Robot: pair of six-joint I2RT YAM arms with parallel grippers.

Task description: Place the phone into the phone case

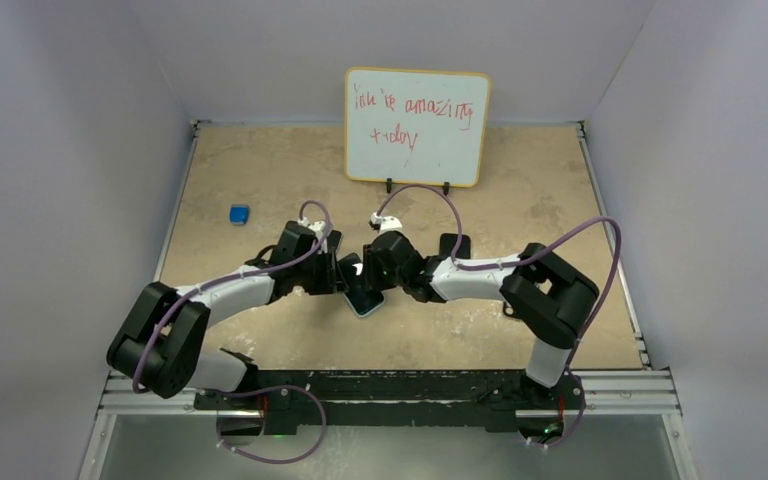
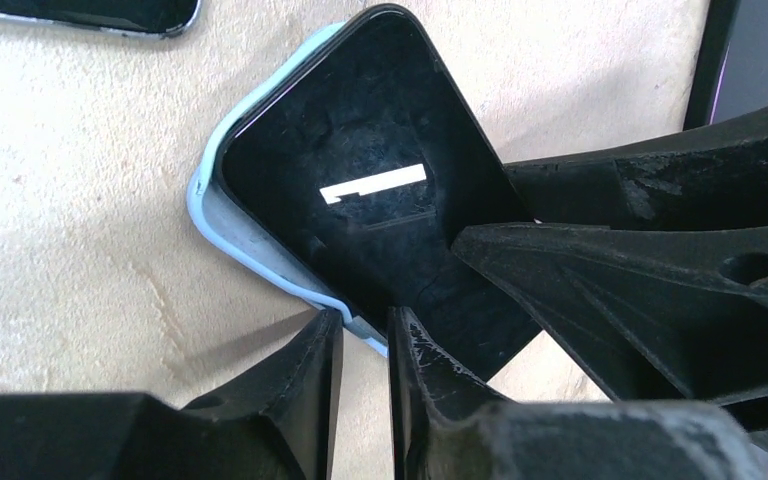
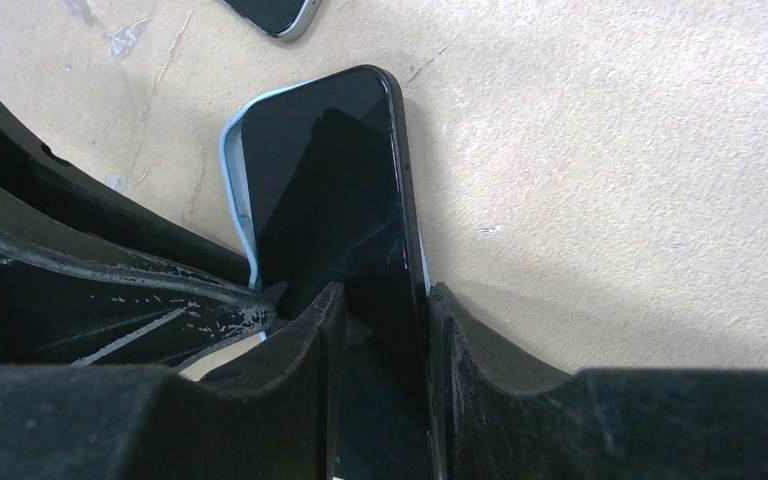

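Note:
The phone [image 2: 360, 160], black glass, lies partly seated in the light blue phone case [image 2: 230, 225] at the table's middle [image 1: 365, 304]. The case rim stands out along the phone's left edge [image 3: 232, 170]. My left gripper [image 2: 365, 325] has its jaws nearly together with the case's near rim between the tips. My right gripper [image 3: 385, 300] is closed over the phone's [image 3: 330, 180] right side, one finger on the screen and one outside the edge. Both grippers meet over the case in the top view, the left gripper [image 1: 345, 280] and the right gripper [image 1: 380, 275].
A small blue cube [image 1: 239, 213] sits at the back left. A whiteboard [image 1: 417, 125] stands at the back. Another dark phone [image 2: 90, 12] lies just beyond the case, also in the right wrist view [image 3: 275, 15]. A black slab [image 1: 455, 245] lies behind the right arm.

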